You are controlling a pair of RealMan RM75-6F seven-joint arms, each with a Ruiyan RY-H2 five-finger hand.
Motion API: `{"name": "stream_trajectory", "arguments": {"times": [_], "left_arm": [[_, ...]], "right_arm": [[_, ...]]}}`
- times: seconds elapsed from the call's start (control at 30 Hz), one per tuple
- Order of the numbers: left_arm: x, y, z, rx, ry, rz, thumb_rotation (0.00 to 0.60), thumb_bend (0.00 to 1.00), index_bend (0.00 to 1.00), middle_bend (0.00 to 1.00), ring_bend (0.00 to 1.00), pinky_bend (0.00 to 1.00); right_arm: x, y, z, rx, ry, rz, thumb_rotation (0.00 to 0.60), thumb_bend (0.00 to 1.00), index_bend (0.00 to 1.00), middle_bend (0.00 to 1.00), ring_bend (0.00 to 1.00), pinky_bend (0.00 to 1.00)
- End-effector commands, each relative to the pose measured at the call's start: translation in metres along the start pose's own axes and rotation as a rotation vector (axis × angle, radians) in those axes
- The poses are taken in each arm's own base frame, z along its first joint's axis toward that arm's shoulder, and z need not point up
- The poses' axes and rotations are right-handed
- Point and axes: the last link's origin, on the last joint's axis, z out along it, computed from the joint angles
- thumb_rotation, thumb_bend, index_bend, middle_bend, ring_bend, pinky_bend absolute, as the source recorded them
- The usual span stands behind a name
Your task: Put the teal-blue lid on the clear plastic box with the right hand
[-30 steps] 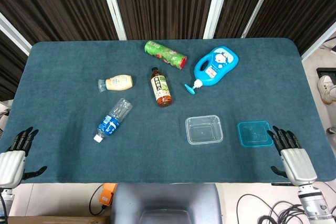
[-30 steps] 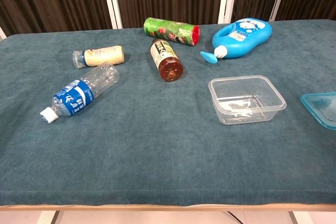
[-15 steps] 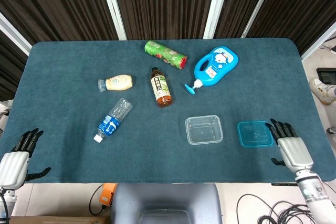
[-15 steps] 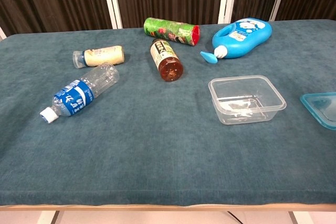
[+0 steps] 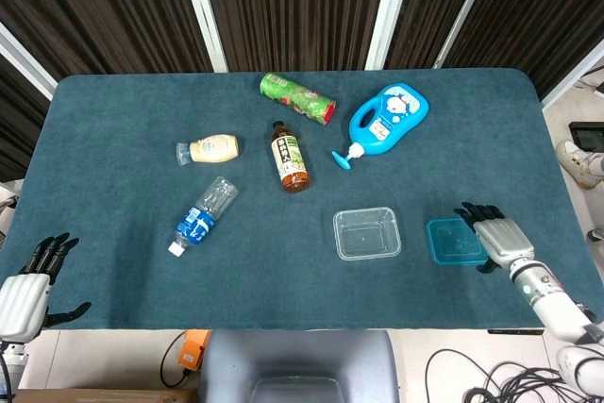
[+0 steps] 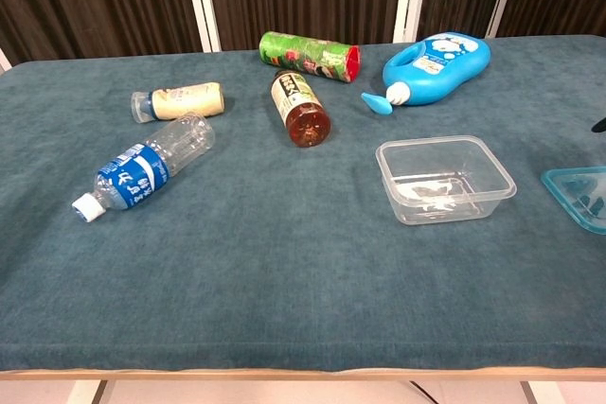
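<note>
The right hand (image 5: 494,238) has moved in from the bench's near edge and now overlaps the right rim of the teal-blue lid (image 5: 454,241), fingers spread and holding nothing. The reach looks nearly done, with grasping next. The lid lies flat on the bench (image 5: 113,167), just right of the clear plastic box (image 5: 367,233), not touching it. Both are near-rectangular, their long axes running left to right. The left hand (image 5: 26,292) stays released off the near left corner.

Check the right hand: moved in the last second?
Yes. In the head view the right hand has come in from the table's near-right edge, up and leftward, now at the right rim of the teal-blue lid.
</note>
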Motion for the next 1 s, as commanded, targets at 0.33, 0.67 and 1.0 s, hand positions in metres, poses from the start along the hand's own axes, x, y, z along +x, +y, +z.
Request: {"name": "stream_trajectory", "arguments": {"times": [0.33, 0.67, 1.0], "left_arm": [[0.001, -0.002, -0.001, 0.009, 0.005, -0.004, 0.600, 0.37, 0.15, 0.07, 0.05, 0.34], [0.001, -0.002, 0.000, 0.013, 0.003, -0.005, 0.600, 0.37, 0.15, 0.08, 0.05, 0.34], [0.000, -0.003, 0.001, 0.015, -0.003, -0.004, 0.600, 0.37, 0.16, 0.08, 0.05, 0.34]], "right_arm": [[-0.006, -0.010, 0.027, -0.021, -0.092, -0.020, 0.600, 0.29, 0.00, 0.00, 0.00, 0.07], [-0.013, -0.013, 0.035, -0.041, -0.129, -0.049, 0.600, 0.29, 0.00, 0.00, 0.01, 0.07], [-0.020, -0.011, 0.039, -0.064, -0.153, -0.081, 0.600, 0.29, 0.00, 0.08, 0.18, 0.24]]}}
